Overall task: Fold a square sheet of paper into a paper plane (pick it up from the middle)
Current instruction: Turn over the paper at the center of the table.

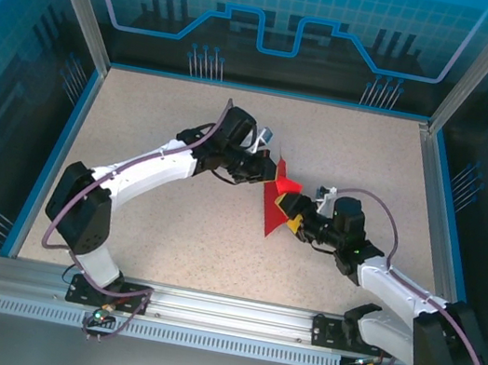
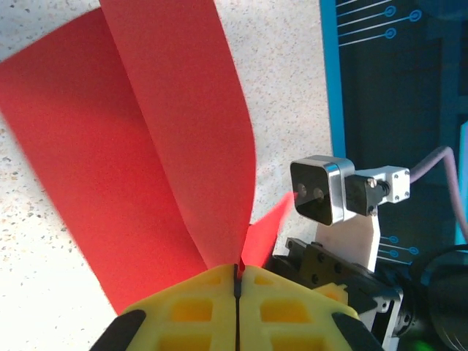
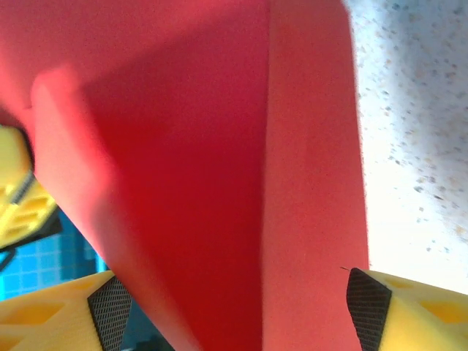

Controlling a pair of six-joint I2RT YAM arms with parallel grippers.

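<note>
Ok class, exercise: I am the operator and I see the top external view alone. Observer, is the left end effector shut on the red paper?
Observer: Yes. The left wrist view shows the left end effector shut, its yellow fingers pressed together on the red paper.
Operator: And the right one?
Observer: The right wrist view shows the right end effector open, one finger either side of the paper.
Operator: Any creases?
Observer: There, one straight crease runs up the sheet.
</note>
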